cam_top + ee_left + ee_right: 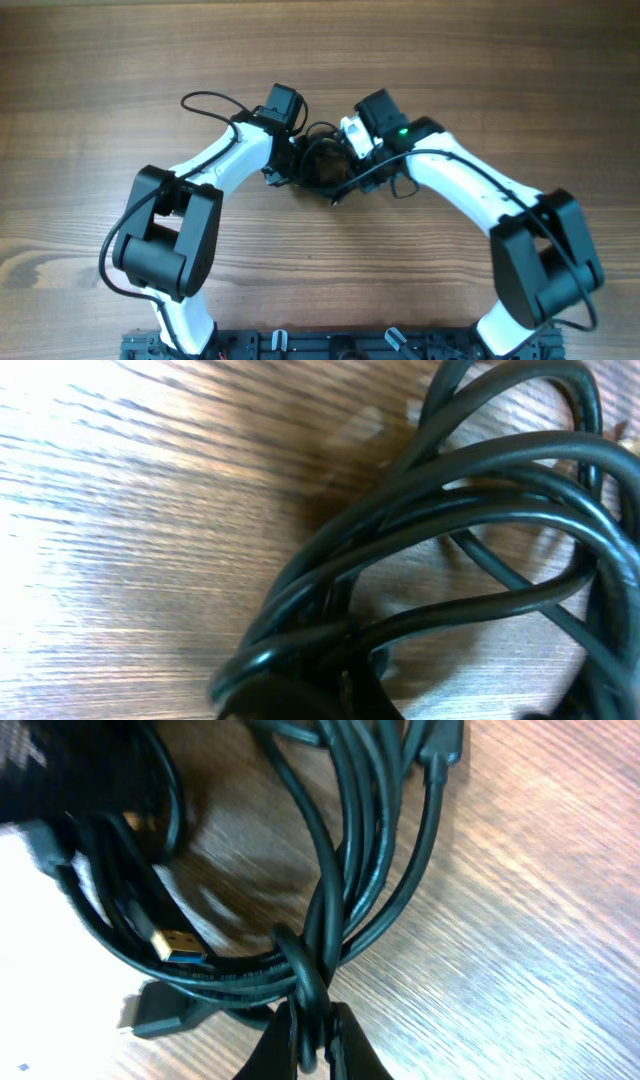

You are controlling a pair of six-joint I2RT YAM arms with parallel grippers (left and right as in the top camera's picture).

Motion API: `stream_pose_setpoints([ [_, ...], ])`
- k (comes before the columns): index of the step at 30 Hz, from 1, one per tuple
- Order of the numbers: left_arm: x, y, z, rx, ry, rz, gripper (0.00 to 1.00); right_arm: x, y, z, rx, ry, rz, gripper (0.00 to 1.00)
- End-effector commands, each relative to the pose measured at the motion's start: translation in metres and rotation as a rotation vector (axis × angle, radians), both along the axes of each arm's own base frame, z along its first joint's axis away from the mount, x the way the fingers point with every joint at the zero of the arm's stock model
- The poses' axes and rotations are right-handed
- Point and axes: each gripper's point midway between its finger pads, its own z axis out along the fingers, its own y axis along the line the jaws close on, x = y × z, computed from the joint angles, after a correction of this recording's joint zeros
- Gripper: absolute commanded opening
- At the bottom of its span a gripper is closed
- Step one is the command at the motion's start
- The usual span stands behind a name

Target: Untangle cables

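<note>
The cables (322,160) lie as a small black coiled bundle on the wooden table between my two grippers. My left gripper (292,162) is at the bundle's left side. In the left wrist view several loops (470,510) run down into the dark, blurred gripper (320,695), which is shut on them. My right gripper (346,168) is at the bundle's right side. Its fingers (352,1050) pinch a black cord loop (312,990) that wraps round several strands, so the gripper (314,1050) is shut on it. A gold-and-blue plug (175,945) lies in the bundle.
The wooden table (480,60) stretches all round the bundle. The left arm's own thick wire (210,100) loops out to the back left. Another black plug (150,1010) rests on the wood beside the right fingers. The arm bases (300,345) line the front edge.
</note>
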Motion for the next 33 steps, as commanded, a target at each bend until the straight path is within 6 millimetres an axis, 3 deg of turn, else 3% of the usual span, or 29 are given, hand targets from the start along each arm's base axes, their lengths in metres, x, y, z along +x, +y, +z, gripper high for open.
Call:
stream_pose_setpoints([
  [1,-0.001,0.045,-0.017,0.233,-0.003,0.050,0.04,0.028,-0.056,0.045,-0.008,-0.082,-0.179,0.04],
  [6,-0.007,0.072,-0.018,0.329,0.030,0.100,0.04,0.045,-0.151,0.042,0.011,-0.012,-0.560,0.04],
  [9,-0.009,0.087,-0.018,0.346,0.059,0.132,0.04,0.053,-0.192,0.044,0.057,-0.010,-0.743,0.04],
  [10,-0.008,0.092,-0.018,0.345,0.062,0.146,0.04,0.057,-0.189,0.047,0.136,-0.001,-0.748,0.04],
  [12,-0.010,0.087,-0.018,0.315,0.074,0.137,0.04,0.057,-0.152,0.061,0.349,0.028,-0.574,0.04],
  [15,-0.014,0.069,-0.018,0.242,0.095,0.115,0.04,0.042,-0.115,0.062,0.430,0.067,-0.416,0.05],
  [20,-0.022,0.048,-0.018,0.221,0.098,0.061,0.04,0.008,-0.058,0.040,0.373,0.126,-0.221,0.36],
  [22,-0.022,0.043,-0.018,0.219,0.090,0.047,0.04,-0.002,-0.034,0.029,0.353,0.112,-0.141,0.41],
  [25,-0.022,0.037,-0.017,0.202,0.078,0.008,0.04,-0.001,-0.012,0.023,0.345,0.030,-0.039,0.45],
  [28,-0.025,0.017,-0.014,0.092,0.047,-0.232,0.04,0.011,0.004,0.019,0.352,-0.082,0.018,0.43],
  [31,-0.033,-0.001,-0.009,-0.024,0.032,-0.387,0.06,0.005,0.003,0.013,0.346,-0.064,0.017,0.44],
  [33,-0.029,-0.009,0.005,-0.083,0.006,-0.384,0.08,-0.001,0.000,0.010,0.336,-0.035,0.012,0.46],
])
